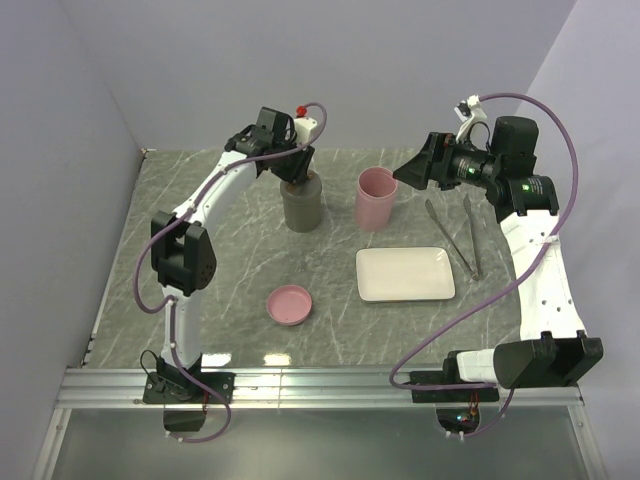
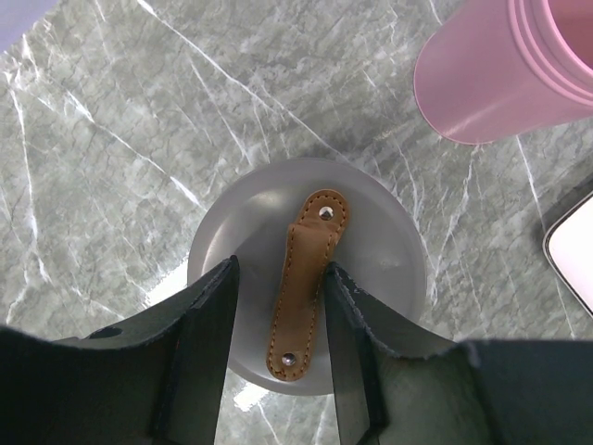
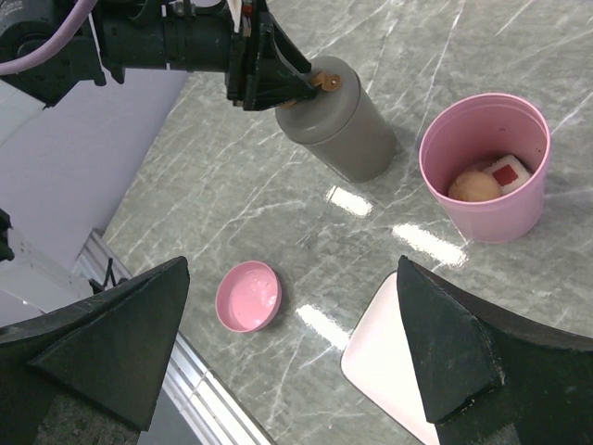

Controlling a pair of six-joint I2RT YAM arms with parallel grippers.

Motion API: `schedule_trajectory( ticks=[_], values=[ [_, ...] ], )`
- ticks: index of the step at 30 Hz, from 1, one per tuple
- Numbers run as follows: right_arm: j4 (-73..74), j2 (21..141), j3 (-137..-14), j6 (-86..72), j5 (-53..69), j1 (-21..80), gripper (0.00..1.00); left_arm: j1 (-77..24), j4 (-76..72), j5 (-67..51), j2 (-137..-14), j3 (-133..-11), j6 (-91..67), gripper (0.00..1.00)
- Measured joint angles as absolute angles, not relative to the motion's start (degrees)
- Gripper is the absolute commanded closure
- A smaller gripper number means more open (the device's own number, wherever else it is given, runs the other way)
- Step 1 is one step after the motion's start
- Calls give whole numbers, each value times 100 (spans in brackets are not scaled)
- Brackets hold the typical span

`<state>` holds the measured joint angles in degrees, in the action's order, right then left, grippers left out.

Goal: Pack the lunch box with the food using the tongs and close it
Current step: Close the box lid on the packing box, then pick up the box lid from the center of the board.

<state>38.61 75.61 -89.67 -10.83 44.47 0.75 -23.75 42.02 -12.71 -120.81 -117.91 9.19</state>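
Pale lilac walls close in three sides of our grey marbled table. On it we see a white tray, a grey canister and a pink cup. The tongs lie flat just right of the tray, untouched. Our left gripper straddles the canister's brown strap, jaws loose. Our right gripper hangs spread wide, empty. A pale ball and a sushi roll sit inside the cup.

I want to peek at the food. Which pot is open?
The pink pot: its top is open, with food showing inside. The grey pot has its lid on.
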Motion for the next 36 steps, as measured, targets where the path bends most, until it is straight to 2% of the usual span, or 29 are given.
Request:
schedule_trajectory(
  ticks=[8,9,11,12,15,25,28,36],
  values=[
    [3861,7561,-8967,-1079,4451,75,0,-2375,4064,-1315,-11937,-11609,878,49],
    [3861,7561,-8967,-1076,4458,75,0,-2375,4121,-1321,-11937,-11646,873,41],
    [3863,7561,-8967,-1061,4462,78,0,-2375,4250,-1343,-11896,-11671,836,37],
    [3863,7561,-8967,-1057,4464,75,0,-2375,4296,-1358,-11865,-11671,816,31],
    [3863,7559,-8967,-1035,4462,75,0,-2368,4294,-1380,-11697,-11668,784,23],
    [3931,7557,-8969,-829,4445,78,0,-2287,4062,-2021,-10639,-11668,954,27],
    [4130,7557,-8982,-650,4440,75,0,-2285,4176,-2550,-9990,-10971,1424,28],
    [4733,7555,-9013,-51,4466,78,0,-2285,4602,-3540,-7719,-7714,3218,26]
  ],
)
